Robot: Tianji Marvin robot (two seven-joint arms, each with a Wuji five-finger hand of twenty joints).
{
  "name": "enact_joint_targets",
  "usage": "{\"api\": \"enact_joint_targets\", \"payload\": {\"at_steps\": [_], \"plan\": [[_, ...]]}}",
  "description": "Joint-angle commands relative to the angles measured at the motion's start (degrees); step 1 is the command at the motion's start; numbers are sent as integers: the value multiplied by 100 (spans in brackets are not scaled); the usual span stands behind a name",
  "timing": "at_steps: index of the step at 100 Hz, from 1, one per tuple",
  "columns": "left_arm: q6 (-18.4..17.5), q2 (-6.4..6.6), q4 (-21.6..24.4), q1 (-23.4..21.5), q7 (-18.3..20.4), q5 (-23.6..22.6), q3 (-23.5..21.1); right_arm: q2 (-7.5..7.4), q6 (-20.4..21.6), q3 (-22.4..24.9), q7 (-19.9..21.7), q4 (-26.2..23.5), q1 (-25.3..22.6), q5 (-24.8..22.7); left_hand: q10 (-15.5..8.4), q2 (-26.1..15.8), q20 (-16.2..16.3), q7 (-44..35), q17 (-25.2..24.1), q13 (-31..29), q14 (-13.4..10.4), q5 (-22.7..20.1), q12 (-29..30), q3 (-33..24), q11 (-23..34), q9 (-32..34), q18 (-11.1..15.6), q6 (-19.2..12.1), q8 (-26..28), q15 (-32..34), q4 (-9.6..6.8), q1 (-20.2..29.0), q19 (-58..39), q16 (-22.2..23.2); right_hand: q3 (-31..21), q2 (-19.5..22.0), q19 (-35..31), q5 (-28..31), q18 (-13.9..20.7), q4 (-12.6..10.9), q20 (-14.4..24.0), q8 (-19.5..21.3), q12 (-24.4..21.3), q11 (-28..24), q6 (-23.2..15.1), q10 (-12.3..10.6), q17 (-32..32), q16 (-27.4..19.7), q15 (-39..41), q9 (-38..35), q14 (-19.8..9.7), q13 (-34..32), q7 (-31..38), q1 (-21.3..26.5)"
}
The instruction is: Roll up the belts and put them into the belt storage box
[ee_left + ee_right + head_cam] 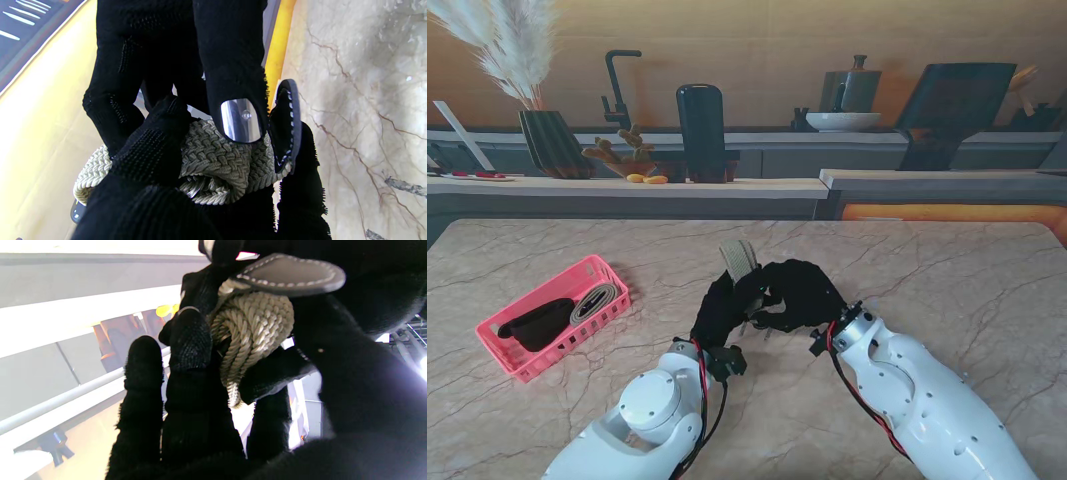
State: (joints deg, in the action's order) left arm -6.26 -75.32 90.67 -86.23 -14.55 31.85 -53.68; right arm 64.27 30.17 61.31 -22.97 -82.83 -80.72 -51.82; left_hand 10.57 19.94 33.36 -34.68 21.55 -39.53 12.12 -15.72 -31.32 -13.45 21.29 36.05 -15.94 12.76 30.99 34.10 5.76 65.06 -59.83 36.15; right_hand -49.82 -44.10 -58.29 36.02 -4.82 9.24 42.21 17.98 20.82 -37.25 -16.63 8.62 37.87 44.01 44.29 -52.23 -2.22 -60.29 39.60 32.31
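Note:
Both black-gloved hands meet over the middle of the table around a beige woven belt (740, 258), whose folded loop sticks up just past the fingers. My left hand (723, 308) grips the bunched weave (213, 156), and its dark leather tip (286, 126) stands beside a thumb. My right hand (799, 295) closes on the same coil (257, 326), with the leather tip (290, 273) lying across it. The pink belt storage box (522, 362) sits at the left, holding a rolled black belt (537, 323) and a grey rolled belt (593, 302).
A marble table (957, 280) spreads to the right and far side. Behind it runs a counter with a vase of pampas grass (549, 142), a black faucet (617, 90), a dark jar (701, 130) and a white bowl (842, 121).

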Motion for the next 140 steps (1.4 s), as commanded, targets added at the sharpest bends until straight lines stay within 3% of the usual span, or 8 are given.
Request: {"api": "enact_joint_targets", "payload": {"at_steps": [1, 39, 63, 82, 105, 114, 130, 140], "plan": [[92, -27, 121, 60, -29, -201, -41, -33, -78, 122, -127, -149, -254, -88, -241, -1311, 177, -644, 159, -384, -149, -175, -145, -528, 222, 602, 149, -917, 116, 497, -173, 891, -264, 214, -112, 286, 70, 286, -43, -275, 121, 488, -14, 257, 450, -524, -136, -55, -14, 321, 0, 207, 522, -239], [874, 288, 381, 28, 401, -1576, -632, 71, -348, 837, -1339, -809, -1006, -425, -237, -1189, 847, -1078, 100, -504, -67, -265, -1688, -472, 745, 858, -106, -989, 581, 1315, -133, 890, -888, 1028, 107, 805, 284, -680, 35, -549, 162, 852, -41, 533, 561, -377, -637, -168, -179, 1408, -5, 900, -78, -749], [1560, 837, 1069, -286, 1519, -3495, -1570, 126, -517, 752, -1405, -639, -928, -254, -236, -946, 1228, -1134, 153, -741, 37, -438, -2316, 283, 838, 1204, -292, -971, 758, 1764, -290, 891, -1374, 1387, 193, 960, 293, -519, 25, -562, 185, 977, -39, 504, 536, -365, -670, -193, -151, 1361, 16, 922, -49, -747], [1677, 1089, 1477, -686, 1889, -5067, -2368, 154, -647, 656, -1253, -407, -781, -39, -26, -1075, 1239, -1264, 159, -881, 335, -995, -1664, 751, 1265, 1299, -564, -874, 1016, 1848, -338, 607, -1597, 1332, 309, 1129, 288, -318, -15, -574, 211, 1071, -43, 524, 532, -345, -702, -202, -151, 1312, 58, 934, -13, -720], [1682, 1248, 1505, -1108, 1977, -6903, -3156, 171, -780, 608, -1169, -225, -691, 98, 38, -1289, 699, -1167, -911, 529, 558, -1902, 121, 1277, 335, 684, -327, -881, 1051, 215, -292, 519, -729, 558, 461, 1271, 295, -239, -46, -598, 232, 1141, -41, 558, 497, -329, -741, -199, -153, 1293, 88, 960, -30, -669], [1784, 1256, 1435, -1246, 1855, -7366, -3306, 171, -827, 602, -1154, -191, -678, 115, 4, -1091, 171, -1116, -1641, 1525, 287, -2205, 496, 1235, -127, 97, 72, -764, 1011, -740, -260, 589, 289, -165, 514, 1317, 297, -221, -54, -609, 240, 1163, -38, 570, 480, -326, -753, -199, -158, 1288, 94, 967, -42, -659], [1837, 1294, 1200, -1397, 1710, -8139, -3480, 176, -877, 578, -1065, -145, -647, 194, -164, -709, -1742, -918, -2430, 2861, -422, -2684, 1189, 995, -697, -767, 932, -728, 682, -2009, -180, 489, 3737, -1419, 603, 1441, 302, -178, -65, -621, 250, 1193, -30, 574, 469, -312, -773, -197, -162, 1262, 118, 976, -52, -644], [1902, 1319, 1060, -1410, 1701, -8434, -3530, 179, -907, 548, -989, -108, -621, 254, -278, -427, -1900, -800, -2468, 3170, -614, -2884, 1514, 314, -808, -947, 1101, -791, 398, -2312, -25, 73, 5537, -1773, 734, 1498, 297, -164, -81, -575, 268, 1162, -20, 578, 443, -300, -786, -189, -161, 1244, 133, 988, -58, -566]]}}
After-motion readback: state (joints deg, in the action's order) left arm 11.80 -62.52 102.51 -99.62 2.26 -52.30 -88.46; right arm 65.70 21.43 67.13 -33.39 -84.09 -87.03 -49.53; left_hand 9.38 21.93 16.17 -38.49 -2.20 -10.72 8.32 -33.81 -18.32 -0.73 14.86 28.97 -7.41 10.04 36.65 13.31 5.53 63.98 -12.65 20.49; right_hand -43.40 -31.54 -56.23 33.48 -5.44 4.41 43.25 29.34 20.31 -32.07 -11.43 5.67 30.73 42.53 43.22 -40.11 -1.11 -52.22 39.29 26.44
